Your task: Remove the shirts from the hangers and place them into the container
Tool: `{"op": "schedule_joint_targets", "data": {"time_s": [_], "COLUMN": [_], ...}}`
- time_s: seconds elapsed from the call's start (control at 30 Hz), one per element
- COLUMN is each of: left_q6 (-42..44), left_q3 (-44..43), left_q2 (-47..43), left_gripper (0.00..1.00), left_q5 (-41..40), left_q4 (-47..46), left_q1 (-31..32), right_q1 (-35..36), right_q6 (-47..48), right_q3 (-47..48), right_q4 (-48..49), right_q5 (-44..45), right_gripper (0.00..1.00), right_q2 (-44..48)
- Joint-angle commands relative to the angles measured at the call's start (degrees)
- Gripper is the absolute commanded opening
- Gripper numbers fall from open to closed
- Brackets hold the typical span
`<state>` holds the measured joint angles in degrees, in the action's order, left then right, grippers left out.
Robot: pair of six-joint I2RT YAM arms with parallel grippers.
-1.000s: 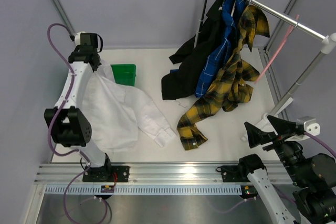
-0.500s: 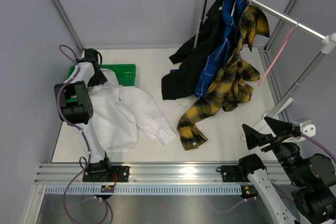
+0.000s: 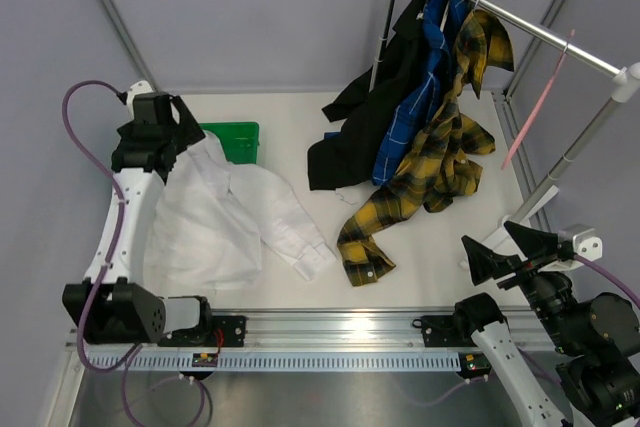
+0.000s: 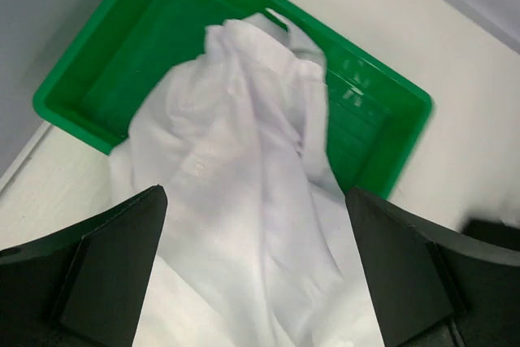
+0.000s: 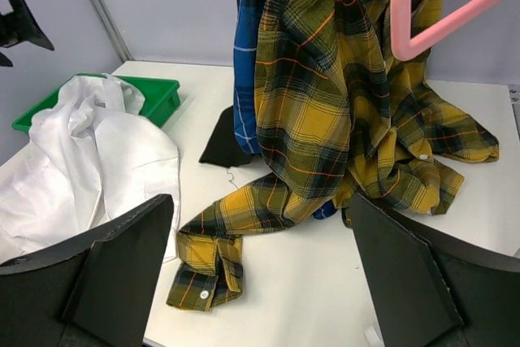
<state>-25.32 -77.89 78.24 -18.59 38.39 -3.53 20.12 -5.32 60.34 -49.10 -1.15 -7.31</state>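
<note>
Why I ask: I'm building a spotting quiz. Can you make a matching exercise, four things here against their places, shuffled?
1. plain white cloth shirt
2. yellow-and-black plaid cloth shirt
3. thin pink triangular hanger
4. shallow bright green plastic tray

a. bare on the white-and-silver rail
b. at the far left corner of the table
c. partly in the tray, the rest on the table
d. hanging from the rail, trailing onto the table

Pairs: 1-c, 2-d, 3-a, 4-b.

The table (image 3: 440, 262) bears the container (image 3: 241, 136), white shirt (image 3: 215, 222) and yellow-plaid sleeve (image 3: 366, 243).
</note>
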Motion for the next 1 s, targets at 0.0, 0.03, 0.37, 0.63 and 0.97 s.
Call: {"op": "schedule_joint_targets", "data": {"time_s": [0.0, 0.03, 0.37, 0.63, 0.97], "left_q6": [-0.17, -0.34, -12.11, -20.38, -22.31], "left_q3": [5.98, 9.56, 32.24, 40.8, 41.85], "left_q2": [-7.29, -9.31, -21.55, -11.73, -0.99], "left_gripper": [0.99, 0.99, 0.99, 0.99, 0.86], "left_q5": [1.54, 1.63, -1.35, -2.76, -6.11], "left_q4": [1.33, 2.12, 3.62, -5.25, -7.63], "left_q1": [3.61, 7.1, 30.24, 38.33, 38.42], "right_q1": [0.62, 0.62, 0.62, 0.62, 0.62], "right_q6": [1.19, 1.19, 0.31, -0.21, 0.05], "right_q3": [0.4, 0.4, -0.04, -0.48, -1.1], "right_q4": [1.55, 1.47, 1.9, 1.2, 1.38], "right_q5": [-1.05, -1.22, -2.63, -2.98, -2.81], "right_gripper": [0.99, 0.99, 0.99, 1.0, 0.99], "right_q2": [0.1, 0.1, 0.28, 0.72, 1.42]}}
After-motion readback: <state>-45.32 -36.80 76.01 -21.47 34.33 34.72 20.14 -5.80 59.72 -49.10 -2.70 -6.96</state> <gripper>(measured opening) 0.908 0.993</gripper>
